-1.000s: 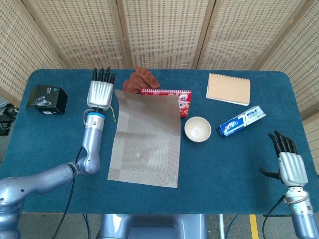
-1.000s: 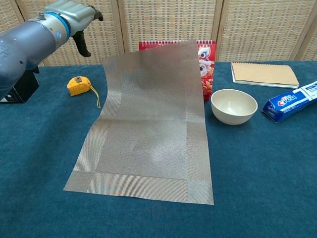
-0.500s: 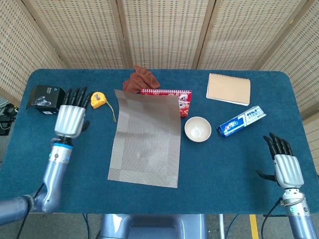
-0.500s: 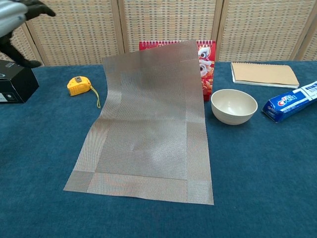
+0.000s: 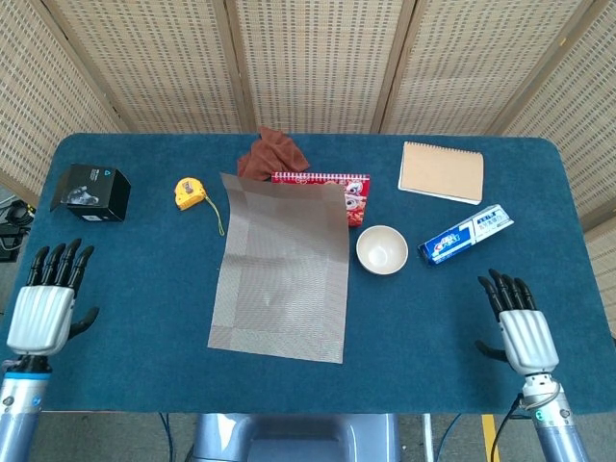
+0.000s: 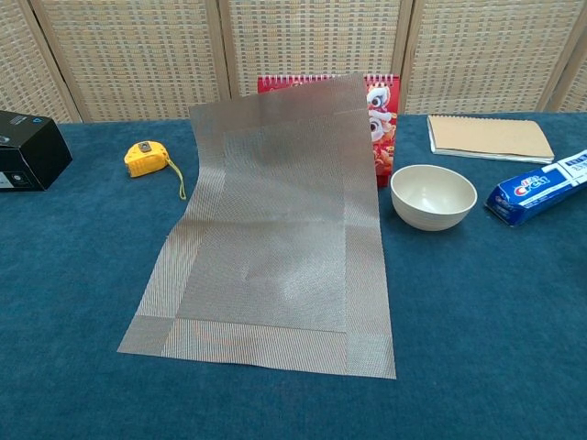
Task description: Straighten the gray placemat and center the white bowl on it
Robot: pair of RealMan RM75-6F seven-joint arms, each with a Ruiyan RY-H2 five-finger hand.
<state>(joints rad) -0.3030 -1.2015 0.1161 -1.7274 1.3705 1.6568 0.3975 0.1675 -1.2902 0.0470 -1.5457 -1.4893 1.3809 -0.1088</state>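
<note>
Both arms have pulled back toward the near edge since a second ago: the left hand (image 5: 40,310), which hovered up by the mat's far-left corner, now sits at about 8 o'clock on the desk (image 5: 135,289), uncovering the yellow tape measure (image 5: 190,192); the right hand (image 5: 525,332) has drifted slightly inward at 4 o'clock. Each hand holds nothing, fingers apart and extended.

The gray placemat (image 5: 279,274) lies mid-desk, skewed, its far edge riding up against the red desk calendar at 12 o'clock, as the chest view shows clearly. The white bowl (image 5: 381,249) stands off the mat, just beside its right edge at roughly 2 o'clock.

Straightening looks not yet done. To do it well, I would draw the mat toward 6 o'clock first, so the lifted end drops flat off the calendar, then rotate it square with the desk edge using flat, light fingertip pressure rather than a pinch, which would likely wrinkle the weave. Only then lift the bowl over.
</note>
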